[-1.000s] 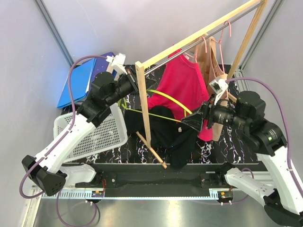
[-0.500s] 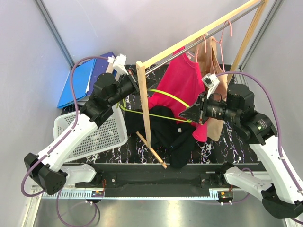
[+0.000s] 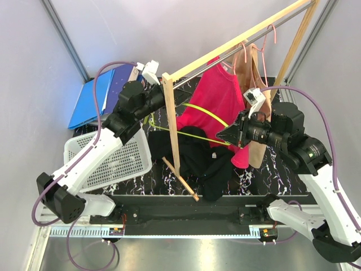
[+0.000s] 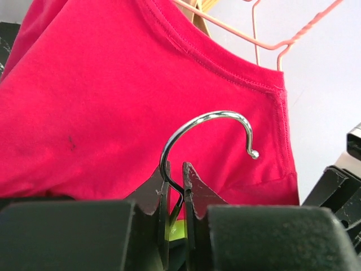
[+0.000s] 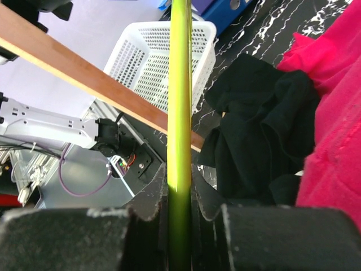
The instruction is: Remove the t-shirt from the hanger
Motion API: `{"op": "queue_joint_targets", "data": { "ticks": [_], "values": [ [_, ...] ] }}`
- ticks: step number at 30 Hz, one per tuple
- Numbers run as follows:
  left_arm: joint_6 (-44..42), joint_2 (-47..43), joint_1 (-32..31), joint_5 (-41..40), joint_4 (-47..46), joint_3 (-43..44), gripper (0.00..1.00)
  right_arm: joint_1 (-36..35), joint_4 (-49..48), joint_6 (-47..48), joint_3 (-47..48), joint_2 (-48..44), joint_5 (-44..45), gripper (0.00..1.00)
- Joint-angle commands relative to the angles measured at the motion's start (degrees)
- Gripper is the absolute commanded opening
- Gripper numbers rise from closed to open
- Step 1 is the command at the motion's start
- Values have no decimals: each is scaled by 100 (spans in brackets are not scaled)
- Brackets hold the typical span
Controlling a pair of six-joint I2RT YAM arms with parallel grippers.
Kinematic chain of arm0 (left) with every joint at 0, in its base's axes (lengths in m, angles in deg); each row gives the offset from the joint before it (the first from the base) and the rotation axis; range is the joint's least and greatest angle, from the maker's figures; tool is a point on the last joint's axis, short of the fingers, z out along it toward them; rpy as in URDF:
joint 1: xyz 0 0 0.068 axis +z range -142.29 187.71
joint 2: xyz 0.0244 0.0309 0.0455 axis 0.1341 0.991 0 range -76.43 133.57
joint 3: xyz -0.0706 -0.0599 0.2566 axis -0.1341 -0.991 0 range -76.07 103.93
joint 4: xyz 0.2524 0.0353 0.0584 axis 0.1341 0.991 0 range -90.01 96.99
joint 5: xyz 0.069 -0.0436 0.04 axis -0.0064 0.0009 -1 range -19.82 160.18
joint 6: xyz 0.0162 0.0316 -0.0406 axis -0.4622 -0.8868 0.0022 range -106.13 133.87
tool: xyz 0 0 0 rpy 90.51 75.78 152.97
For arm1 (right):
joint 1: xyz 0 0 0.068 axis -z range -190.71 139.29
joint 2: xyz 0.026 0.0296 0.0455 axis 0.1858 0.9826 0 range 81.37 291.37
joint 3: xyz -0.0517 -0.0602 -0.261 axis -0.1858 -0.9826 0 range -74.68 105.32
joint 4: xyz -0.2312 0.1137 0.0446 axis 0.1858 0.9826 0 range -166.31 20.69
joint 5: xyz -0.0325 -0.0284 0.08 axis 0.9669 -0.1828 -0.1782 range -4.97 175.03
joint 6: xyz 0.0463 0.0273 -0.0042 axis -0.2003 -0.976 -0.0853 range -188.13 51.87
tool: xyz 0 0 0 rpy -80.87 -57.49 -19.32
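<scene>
From up top I've got the basket (image 3: 107, 161) on the left of the table (image 3: 254, 175), folders (image 3: 93, 99) behind it. The rack (image 3: 171, 124) post stands mid-table, with a shirt (image 3: 217, 101) on its rail behind. The hanger (image 3: 194, 135) spans my left gripper (image 4: 175, 175) and right gripper (image 5: 180, 180), over a heap of clothes (image 3: 203, 161).

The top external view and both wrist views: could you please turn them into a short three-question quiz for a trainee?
1. True or false: the left gripper has its fingers shut on the hanger's metal hook.
2. What do the fingers of the right gripper clamp? A) a blue folder B) the green hanger arm C) the white basket
3. Fill in: the hanging t-shirt on the rack is ___ in colour.

Key: 1 true; 2 B; 3 red.
</scene>
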Motion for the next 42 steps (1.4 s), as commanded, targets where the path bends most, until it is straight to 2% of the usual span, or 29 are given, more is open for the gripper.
{"op": "queue_joint_targets", "data": {
  "ticks": [1, 2, 3, 5, 6, 9, 10, 14, 15, 18, 19, 21, 22, 23, 25, 26, 28, 29, 31, 32, 36, 42],
  "values": [
    [-431, 82, -79, 338, 164, 662, 0, -11, -376, -196, -43, 16, 570, 0],
    [-432, 82, -79, 311, 112, 636, 0, 7, -341, -188, -35, 16, 579, 0],
    [-440, 73, -70, 293, 85, 601, 0, -2, -263, -153, 0, -1, 596, 8],
    [-502, 108, -35, 284, 154, 618, 0, -2, -86, 13, 70, -63, 692, 27],
    [-511, 152, -26, 293, 181, 636, 0, -2, -25, 93, 88, -141, 719, 42],
    [-485, 240, -26, 433, 129, 697, 0, -2, 63, 392, 123, -274, 728, 64],
    [-450, 266, -17, 486, 111, 767, 0, -2, 98, 514, 167, -274, 746, 68],
    [-213, 389, -17, 855, -230, 812, 0, -2, 169, 647, 264, -46, 256, 68],
    [-151, 399, -17, 951, -258, 838, 0, -2, 143, 656, 273, -11, 201, 68],
    [69, 443, -26, 979, -319, 864, 0, -2, 64, 639, 326, 78, -9, 55],
    [104, 416, -17, 944, -337, 864, 0, -2, 20, 613, 308, 78, -106, 42],
    [227, 373, -17, 882, -372, 821, 0, -2, -191, 482, 186, 16, -220, 29],
    [271, 303, -17, 839, -424, 803, 0, -2, -270, 420, 150, -10, -334, 13],
    [306, 258, -17, 803, -477, 724, 0, -2, -401, 358, 115, -28, -387, 2],
    [420, 153, -17, 777, -626, 636, 0, -2, -499, 252, 123, 7, -406, 0],
    [429, 39, -17, 698, -644, 549, 7, -2, -534, 226, 202, 25, -371, 0],
    [412, -110, -17, 566, -592, 469, 29, -11, -525, 234, 342, 103, -257, 0],
    [386, -259, -17, 453, -583, 417, 45, -11, -508, 234, 508, 130, -178, 0],
    [246, -418, 0, 329, -469, 328, 56, -2, -517, 252, 676, 244, -54, 0],
    [106, -601, 9, 215, -373, 319, 65, -11, -508, 278, 842, 288, -37, 0],
    [-387, -1224, 88, -303, 574, 206, 79, -2, -411, 427, 1265, 560, 139, 0],
    [-879, -2543, 176, -1121, 1427, -339, 84, -2, -271, 665, 1819, 719, 455, 0]
  ]
}}
